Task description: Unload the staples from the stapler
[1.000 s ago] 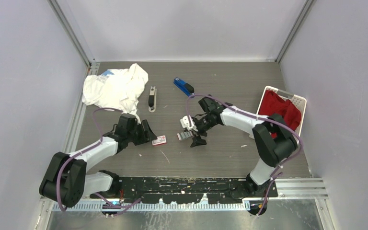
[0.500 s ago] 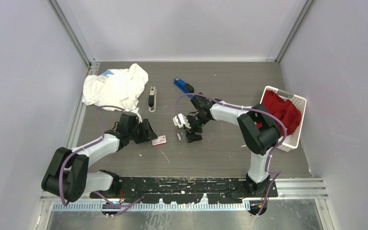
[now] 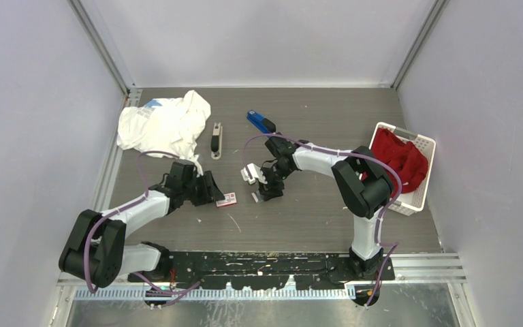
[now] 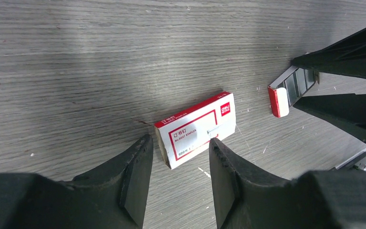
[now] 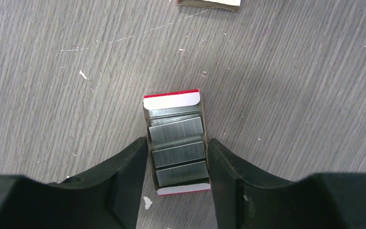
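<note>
The staples (image 5: 176,130) lie in a small open card tray (image 5: 171,101) on the counter (image 5: 290,71), right of the red-and-white box (image 4: 195,129). The right wrist view shows four grey blocks set crosswise, ranked one behind another along the tray's long axis, which runs straight out between the right gripper (image 5: 177,143), its red-edged flap pointing away from the wrist. These jaws straddle the tray at its long sides; whether they press it cannot be told. The left wrist view shows the tray's red-and-white end poking out toward the box, and grey blocks between the right gripper's jaws. The left gripper (image 4: 177,143) has its jaws spread wide about the box's near corner, holding nothing. Only the top view shows the blue stapler (image 3: 261,122), well behind the tray
</note>
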